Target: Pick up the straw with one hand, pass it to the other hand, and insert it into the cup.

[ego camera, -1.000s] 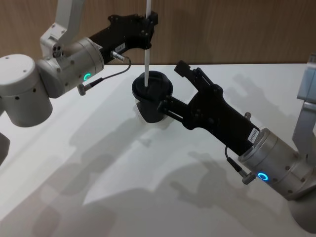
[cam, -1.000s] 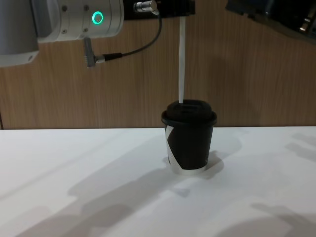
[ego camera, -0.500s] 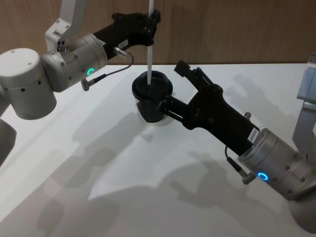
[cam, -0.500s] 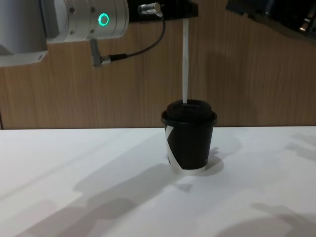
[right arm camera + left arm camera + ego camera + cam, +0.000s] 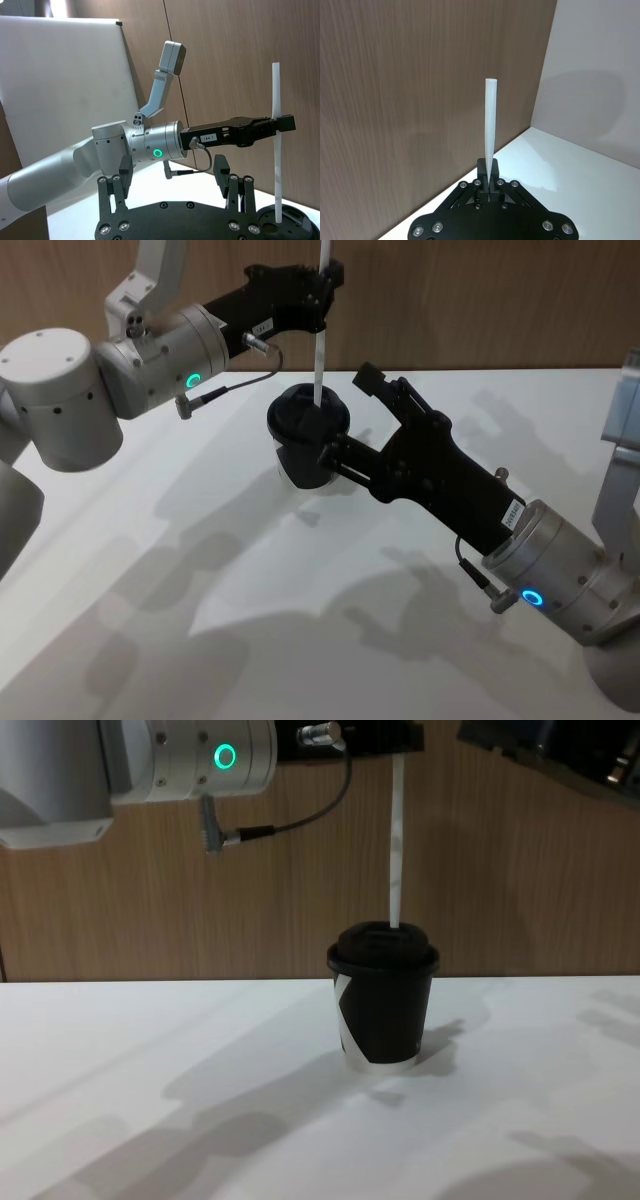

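Small black paper cup (image 5: 305, 445) with black domed lid: upright on the white table (image 5: 300, 640). Long thin white straw (image 5: 319, 360): upright directly above the cup, lower end touching the lid; whether it sits inside cannot be told. Left gripper (image 5: 322, 298), black, on a silver wrist with a green ring: above the cup, jaws pinching the straw's upper part. Right gripper (image 5: 347, 418), black: just beside the cup, jaws spread wide, holding nothing.

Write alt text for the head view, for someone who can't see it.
The robot's left gripper holds a white straw upright, its lower end at the lid of a small black cup on a white table. The right gripper sits open beside the cup.
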